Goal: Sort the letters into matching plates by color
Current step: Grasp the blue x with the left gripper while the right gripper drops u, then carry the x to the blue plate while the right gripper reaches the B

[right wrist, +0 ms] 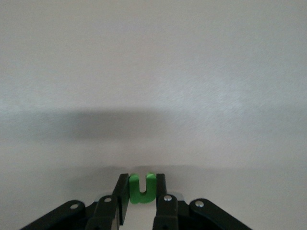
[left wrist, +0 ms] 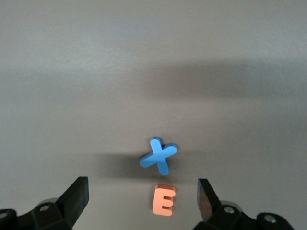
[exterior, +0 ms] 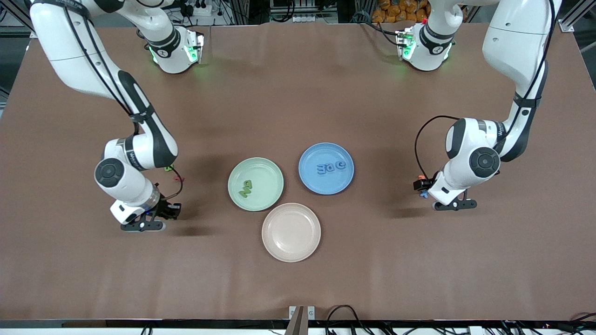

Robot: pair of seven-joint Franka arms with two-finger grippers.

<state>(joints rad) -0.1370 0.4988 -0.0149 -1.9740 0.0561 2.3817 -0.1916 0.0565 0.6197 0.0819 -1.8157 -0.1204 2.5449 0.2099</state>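
Front view plates: green plate (exterior: 255, 184) holds green letters (exterior: 246, 187); blue plate (exterior: 326, 168) holds blue letters.
Right gripper (right wrist: 142, 201): pinching green U (right wrist: 142, 189).
Left gripper (left wrist: 142, 197): spread over orange E (left wrist: 164, 200), beside blue X (left wrist: 159, 155).

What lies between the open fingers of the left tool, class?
In the left wrist view, an orange E lies on the table between the left tool fingers; a blue X lies just past it.

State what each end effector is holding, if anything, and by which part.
The right end effector pinches a green U-shaped letter across its two arms. The left end effector is open, holding nothing, over a blue X and orange E.
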